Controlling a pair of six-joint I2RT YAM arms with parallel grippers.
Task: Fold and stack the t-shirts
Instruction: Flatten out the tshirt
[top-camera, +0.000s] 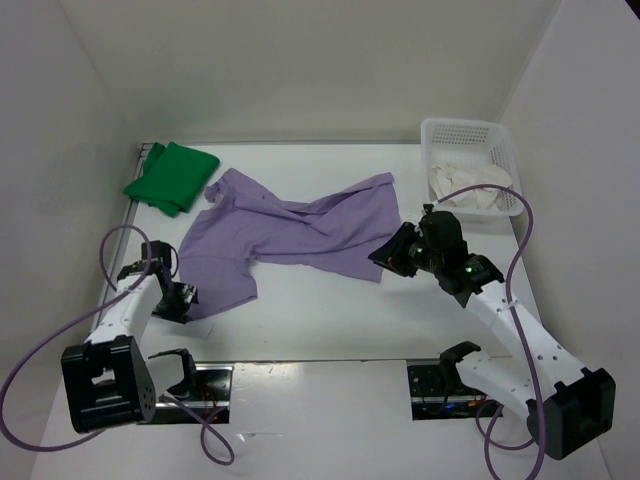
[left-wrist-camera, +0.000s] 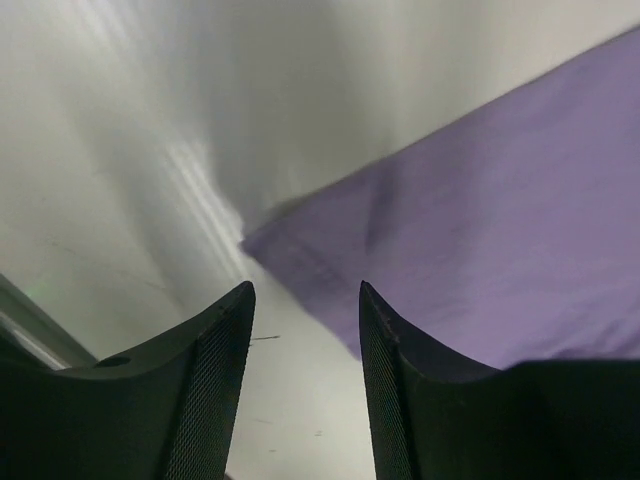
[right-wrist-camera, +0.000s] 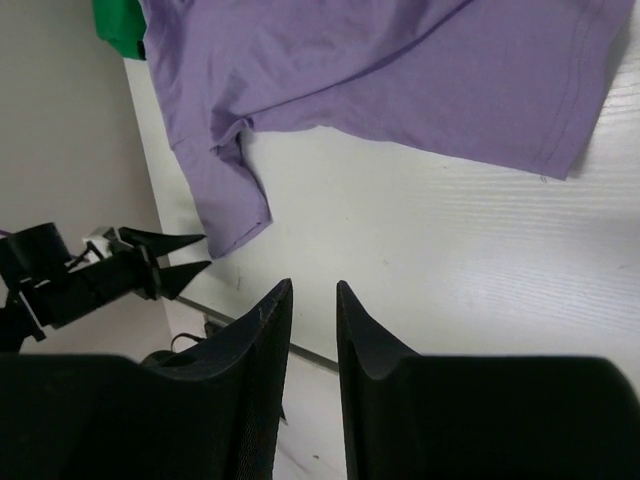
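Observation:
The lavender-purple t-shirt (top-camera: 290, 235) lies spread and rumpled across the middle of the table. The bright green t-shirt (top-camera: 172, 178) lies folded at the far left. The cream-white t-shirt (top-camera: 470, 187) sits bunched in the basket. My left gripper (top-camera: 186, 300) is open and empty at the purple shirt's near-left corner; in the left wrist view that corner (left-wrist-camera: 480, 240) lies just ahead of the gripper (left-wrist-camera: 305, 290). My right gripper (top-camera: 386, 256) hovers by the shirt's near-right hem. In the right wrist view the gripper (right-wrist-camera: 313, 287) is narrowly open and empty, over bare table short of the purple shirt (right-wrist-camera: 400, 70).
A white plastic lattice basket (top-camera: 493, 132) stands at the far right corner. White walls enclose the table on three sides. The table's near edge (top-camera: 300, 362) runs between the arm bases. The left gripper (right-wrist-camera: 185, 255) and the green shirt (right-wrist-camera: 115, 25) show in the right wrist view.

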